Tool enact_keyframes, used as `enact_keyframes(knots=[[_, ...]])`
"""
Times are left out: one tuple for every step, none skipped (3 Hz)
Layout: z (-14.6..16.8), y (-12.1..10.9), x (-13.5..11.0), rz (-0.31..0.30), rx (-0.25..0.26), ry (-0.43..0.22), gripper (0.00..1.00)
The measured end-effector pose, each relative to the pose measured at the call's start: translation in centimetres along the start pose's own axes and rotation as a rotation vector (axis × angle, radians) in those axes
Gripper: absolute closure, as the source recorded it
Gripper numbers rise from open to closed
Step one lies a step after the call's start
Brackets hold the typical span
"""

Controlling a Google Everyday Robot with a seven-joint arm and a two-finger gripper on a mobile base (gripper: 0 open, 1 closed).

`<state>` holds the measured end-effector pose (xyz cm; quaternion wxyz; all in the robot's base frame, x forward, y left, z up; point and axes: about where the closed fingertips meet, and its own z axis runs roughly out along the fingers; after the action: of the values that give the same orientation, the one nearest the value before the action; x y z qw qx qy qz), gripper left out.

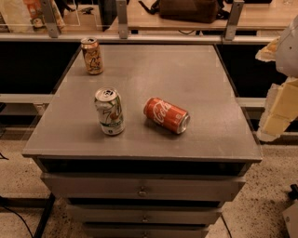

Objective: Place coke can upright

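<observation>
The red coke can point(166, 115) lies on its side near the middle of the grey cabinet top point(186, 69). Its silver top end points to the front right. My gripper point(275, 116) hangs at the right edge of the view, beyond the cabinet's right side. It is well apart from the can and holds nothing that I can see.
A white-and-green can point(110, 111) stands upright just left of the coke can. A gold-tan can point(92, 56) stands upright at the back left corner. The cabinet has drawers point(142, 189) below. A railing and a wooden bench with a brown bag point(188, 10) are behind.
</observation>
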<state>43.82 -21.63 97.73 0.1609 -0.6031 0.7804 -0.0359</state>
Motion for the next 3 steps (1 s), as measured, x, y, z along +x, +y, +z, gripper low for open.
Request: enact_keyframes(knots=[[0.0,0.0,0.0,0.0,0.0,0.0,0.0],[0.7,-0.4,-1.3,-0.028,-0.01,0.0,0.0],[2.9,-1.0,-4.6,-0.074,-0.034,0.014,0.0]])
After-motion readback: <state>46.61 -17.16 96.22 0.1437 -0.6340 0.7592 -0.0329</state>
